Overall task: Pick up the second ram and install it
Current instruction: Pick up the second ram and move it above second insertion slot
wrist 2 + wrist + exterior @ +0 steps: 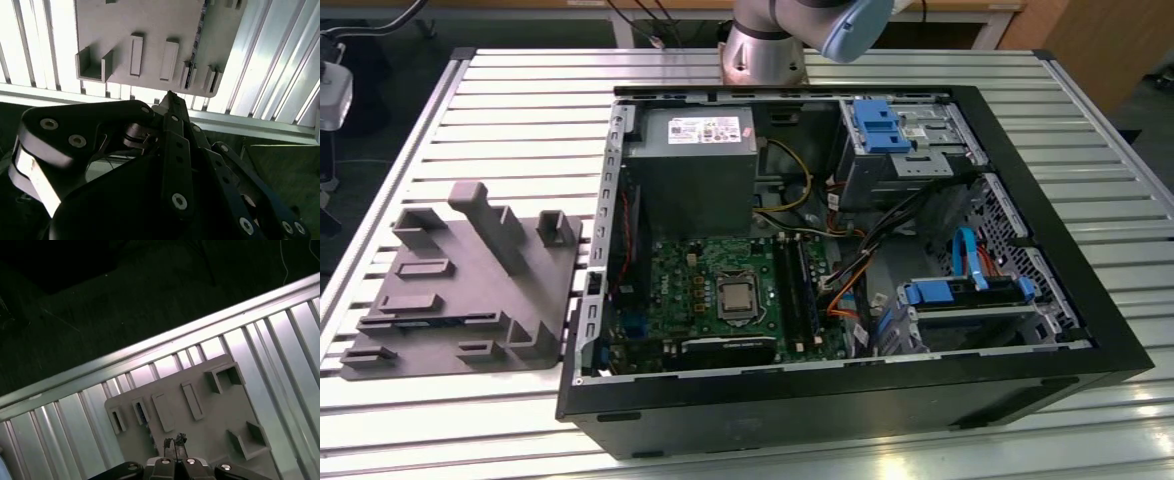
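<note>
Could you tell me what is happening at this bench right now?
A robot arm is working at a slatted table with an open computer case. Its gripper hangs over the grey holder tray beside the case. A dark strip in one tray slot looks like the second ram, not yet picked up; the motherboard lies in the case.

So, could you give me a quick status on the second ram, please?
Gripper shut, empty, hovering well above the grey fixture. Second ram upright in a fixture slot, untouched. Nothing between them.
</note>
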Robot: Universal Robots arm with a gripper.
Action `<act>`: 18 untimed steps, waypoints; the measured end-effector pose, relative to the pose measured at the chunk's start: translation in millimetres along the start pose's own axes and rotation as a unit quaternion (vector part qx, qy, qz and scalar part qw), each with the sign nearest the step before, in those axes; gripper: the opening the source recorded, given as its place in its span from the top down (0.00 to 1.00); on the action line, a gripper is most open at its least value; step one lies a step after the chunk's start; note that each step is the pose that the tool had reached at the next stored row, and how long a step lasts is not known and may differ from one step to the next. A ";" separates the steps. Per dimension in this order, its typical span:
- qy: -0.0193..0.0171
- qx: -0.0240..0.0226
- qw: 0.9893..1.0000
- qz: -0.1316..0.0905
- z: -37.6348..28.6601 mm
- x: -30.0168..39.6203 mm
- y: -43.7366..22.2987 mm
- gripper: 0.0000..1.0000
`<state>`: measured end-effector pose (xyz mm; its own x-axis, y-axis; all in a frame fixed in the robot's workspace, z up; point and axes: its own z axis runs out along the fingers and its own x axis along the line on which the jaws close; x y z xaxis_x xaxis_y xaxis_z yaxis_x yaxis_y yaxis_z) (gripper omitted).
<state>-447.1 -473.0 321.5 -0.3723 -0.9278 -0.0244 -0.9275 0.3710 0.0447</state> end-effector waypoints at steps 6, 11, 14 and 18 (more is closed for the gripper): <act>0.001 -0.001 0.999 -0.032 1.8 -0.1 -0.4 0.89; 0.003 -0.001 0.998 -0.058 3.3 -0.3 -1.0 0.89; 0.003 -0.002 0.997 -0.072 4.3 -0.5 -1.6 0.89; 0.004 -0.002 0.996 -0.088 5.9 -0.8 -2.5 0.89</act>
<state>-444.7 -473.0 315.5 -0.2027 -0.9789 -0.0246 -0.9785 0.2015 0.0446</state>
